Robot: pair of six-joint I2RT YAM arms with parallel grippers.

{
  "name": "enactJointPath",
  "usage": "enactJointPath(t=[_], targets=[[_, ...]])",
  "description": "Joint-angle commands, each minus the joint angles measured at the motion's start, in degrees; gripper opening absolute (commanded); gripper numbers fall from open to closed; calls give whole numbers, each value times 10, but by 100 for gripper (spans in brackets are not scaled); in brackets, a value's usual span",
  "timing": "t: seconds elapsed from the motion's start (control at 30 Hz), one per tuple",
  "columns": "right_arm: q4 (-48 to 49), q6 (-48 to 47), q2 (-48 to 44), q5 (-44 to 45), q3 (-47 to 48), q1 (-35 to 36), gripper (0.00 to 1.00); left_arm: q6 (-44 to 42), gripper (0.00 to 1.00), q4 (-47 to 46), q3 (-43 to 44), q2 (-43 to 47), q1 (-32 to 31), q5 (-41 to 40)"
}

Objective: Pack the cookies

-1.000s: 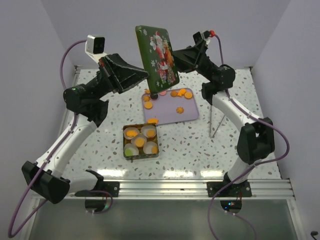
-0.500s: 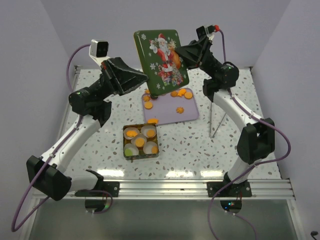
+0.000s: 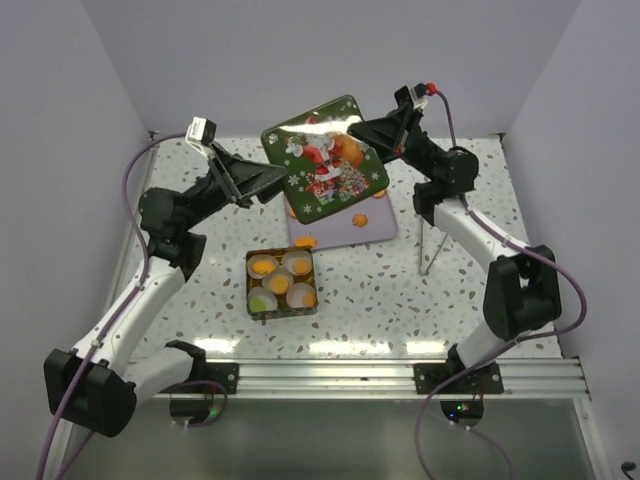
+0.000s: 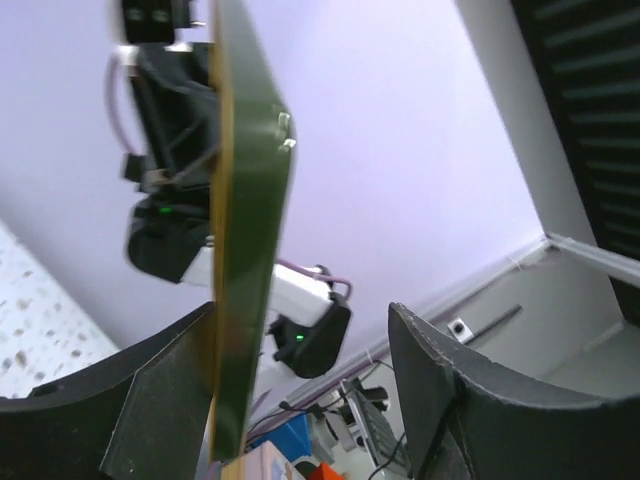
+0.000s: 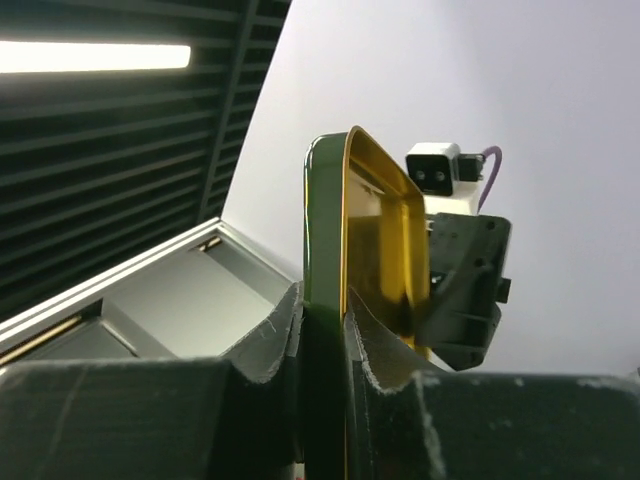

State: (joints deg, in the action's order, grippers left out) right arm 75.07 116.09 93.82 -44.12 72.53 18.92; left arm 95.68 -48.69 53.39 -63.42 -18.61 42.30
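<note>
A green tin lid (image 3: 325, 160) with a Santa picture hangs tilted above the back of the table. My right gripper (image 3: 369, 134) is shut on its right edge; in the right wrist view both fingers pinch the lid rim (image 5: 325, 300). My left gripper (image 3: 274, 180) is open at the lid's left edge. In the left wrist view the lid (image 4: 245, 270) lies against one finger (image 4: 165, 400), well apart from the other. Orange cookies (image 3: 361, 219) lie on a lavender tray (image 3: 345, 232), partly hidden under the lid. More cookies sit in paper cups in the square tin (image 3: 282, 283).
Thin metal tongs lie at the right of the tray. An aluminium rail (image 3: 400, 375) runs along the near edge by the arm bases. Lilac walls close in the back and sides.
The lid has tipped from nearly upright to a flatter tilt, picture side up. My right gripper has closed on its edge and my left gripper has opened off it.
</note>
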Motion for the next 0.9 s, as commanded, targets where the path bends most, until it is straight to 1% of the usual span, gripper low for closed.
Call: enactJointPath(t=[0.0, 0.03, 0.07, 0.1, 0.13, 0.17, 0.2, 0.23, 0.27, 0.3, 0.33, 0.37, 0.4, 0.43, 0.47, 0.5, 0.57, 0.63, 0.67, 0.7, 0.73, 0.77, 0.87], targets=[[112, 93, -47, -3, -48, -18, 0, -111, 71, 209, -19, 53, 22, 9], [91, 73, -55, -15, -64, -18, 0, -133, 72, 248, -21, 62, 27, 5], [41, 30, -64, -18, -79, -17, 0, -173, 73, 283, -25, 78, 32, -3], [11, 6, -86, -22, -114, -17, 0, -195, 73, 372, -25, 84, 42, -8], [-18, -17, -97, -19, -134, -18, 0, -214, 73, 411, -26, 90, 48, -13], [-72, -57, -110, -14, -153, -18, 0, -252, 73, 448, -28, 100, 53, -30], [-97, -76, -121, -11, -189, -17, 0, -274, 73, 547, -25, 102, 61, -43], [-123, -94, -142, -4, -205, -17, 0, -295, 74, 593, -22, 102, 65, -58], [-166, -124, -152, 1, -221, -17, 0, -335, 74, 633, -20, 102, 67, -95], [-184, -139, -162, 6, -251, -17, 0, -355, 74, 714, -12, 99, 68, -113], [-202, -150, -184, 16, -267, -16, 0, -376, 74, 752, -7, 91, 68, -158], [-228, -159, -194, 38, -284, -15, 0, -412, 73, 788, -2, 87, 68, -182], [-238, -171, -203, 54, -318, -7, 0, -428, 73, 844, 0, 84, 68, -203], [-244, -173, -219, 70, -337, -1, 0, -452, 73, 864, -2, 81, 69, -238], [-246, -178, -226, 109, -354, 7, 0, -462, 73, 881, -6, 80, 69, -252], [-246, -181, -232, 127, -386, 29, 0, -470, 73, 901, -18, 82, 70, -263], [-236, -189, -239, 164, -413, 59, 0, -486, 72, 910, -33, 87, 71, -284], [-218, -195, -238, 226, -451, 106, 0, -494, 70, 918, -54, 94, 71, -310], [-198, -198, -233, 248, -465, 135, 0, -495, 70, 922, -61, 98, 74, -319], [-185, -199, -224, 290, -488, 148, 0, -499, 70, 926, -76, 102, 76, -325], [-171, -198, -214, 308, -500, 160, 0, -501, 69, 931, -85, 107, 78, -333], [-125, -194, -203, 324, -513, 170, 0, -505, 67, 937, -92, 115, 84, -355], [-42, -197, -138, 367, -535, 191, 0, -510, 62, 941, -145, 128, 98, -366]])
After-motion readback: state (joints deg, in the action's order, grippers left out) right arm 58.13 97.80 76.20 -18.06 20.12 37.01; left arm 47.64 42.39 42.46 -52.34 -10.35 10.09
